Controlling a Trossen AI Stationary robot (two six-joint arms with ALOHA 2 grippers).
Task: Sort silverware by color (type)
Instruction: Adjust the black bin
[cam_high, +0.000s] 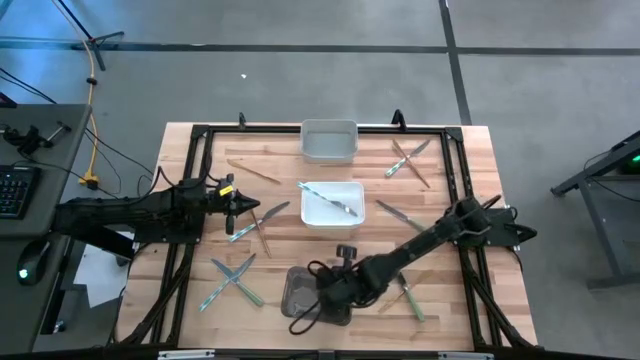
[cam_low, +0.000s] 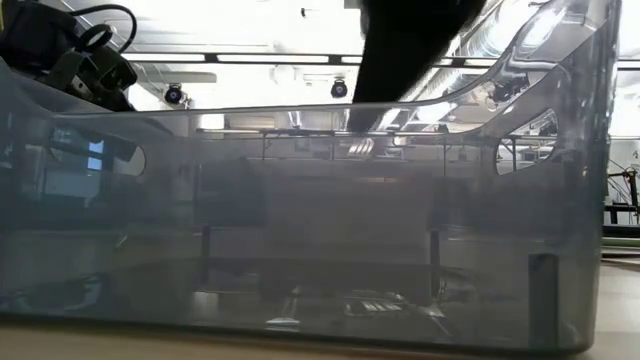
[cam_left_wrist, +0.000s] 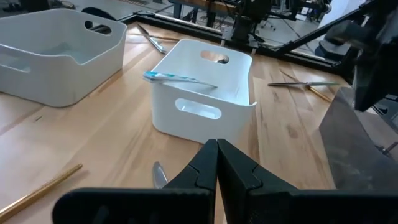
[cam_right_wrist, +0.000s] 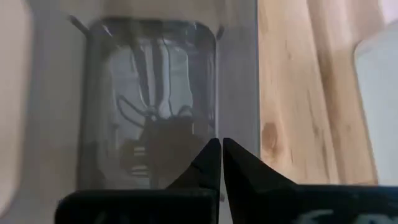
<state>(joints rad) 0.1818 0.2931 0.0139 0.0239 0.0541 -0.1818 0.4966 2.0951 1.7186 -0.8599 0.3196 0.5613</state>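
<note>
Overhead, silverware (cam_high: 240, 278) lies scattered around the shut right pincer (cam_high: 322, 300).

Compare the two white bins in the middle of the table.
The far white bin sits at the table's back edge; the centre white bin sits nearer the middle. The far white bin looks empty; the centre white bin has a blue-handled utensil lying across it. The far one looks wider and lower in the left wrist view. Both are white plastic with cut-out handles.

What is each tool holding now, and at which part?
The right tool holds a fork. The left tool is shut with nothing between the fingers.
</note>
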